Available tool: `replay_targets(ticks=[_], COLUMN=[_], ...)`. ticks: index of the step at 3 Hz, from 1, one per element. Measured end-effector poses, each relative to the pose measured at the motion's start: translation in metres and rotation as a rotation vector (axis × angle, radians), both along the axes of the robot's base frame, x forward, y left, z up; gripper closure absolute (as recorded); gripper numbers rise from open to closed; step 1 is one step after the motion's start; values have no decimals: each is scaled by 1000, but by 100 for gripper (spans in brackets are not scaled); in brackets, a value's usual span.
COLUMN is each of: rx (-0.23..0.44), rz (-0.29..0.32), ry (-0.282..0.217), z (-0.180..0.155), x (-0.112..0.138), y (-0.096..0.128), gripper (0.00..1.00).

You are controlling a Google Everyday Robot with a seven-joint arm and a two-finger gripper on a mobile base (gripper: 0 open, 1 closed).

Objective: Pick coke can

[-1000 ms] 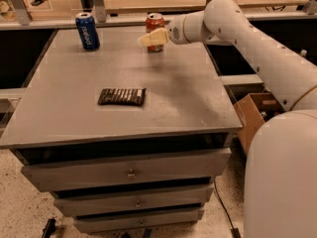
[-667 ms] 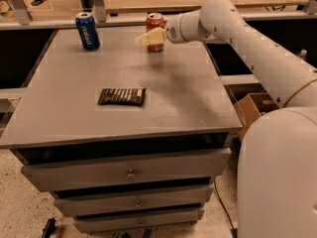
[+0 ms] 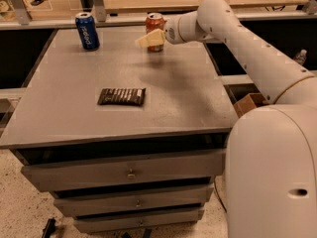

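The coke can [image 3: 155,21] stands upright near the far edge of the grey table [image 3: 188,103], long axis vertical, silver top up; the gripper [image 3: 149,38] sits right against its front, reaching in from the right, grip width I cannot tell; a blue can [image 3: 87,31] stands well apart to the left; a dark wrapped bar [image 3: 122,96] lies flat mid-table, nearer; bare tabletop lies between them.

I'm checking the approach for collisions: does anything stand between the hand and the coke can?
Nothing visible does. The hand is right at the coke can, covering its lower part. The blue can stands apart along the back edge, and the dark bar lies mid-table, both off the path.
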State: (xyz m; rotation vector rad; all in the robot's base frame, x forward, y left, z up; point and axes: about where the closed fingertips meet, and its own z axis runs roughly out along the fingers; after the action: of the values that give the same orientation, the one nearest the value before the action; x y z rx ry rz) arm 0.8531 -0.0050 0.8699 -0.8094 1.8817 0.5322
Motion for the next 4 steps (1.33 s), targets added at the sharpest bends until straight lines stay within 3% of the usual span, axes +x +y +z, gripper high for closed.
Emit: replay_targets(ticks=[1, 2, 4], rx=[-16, -23, -23], rz=[2, 20, 63], ry=[-10, -18, -18], z=[-2, -2, -5], x=[13, 19, 22], y=[-3, 0, 8], gripper=[0, 16, 63])
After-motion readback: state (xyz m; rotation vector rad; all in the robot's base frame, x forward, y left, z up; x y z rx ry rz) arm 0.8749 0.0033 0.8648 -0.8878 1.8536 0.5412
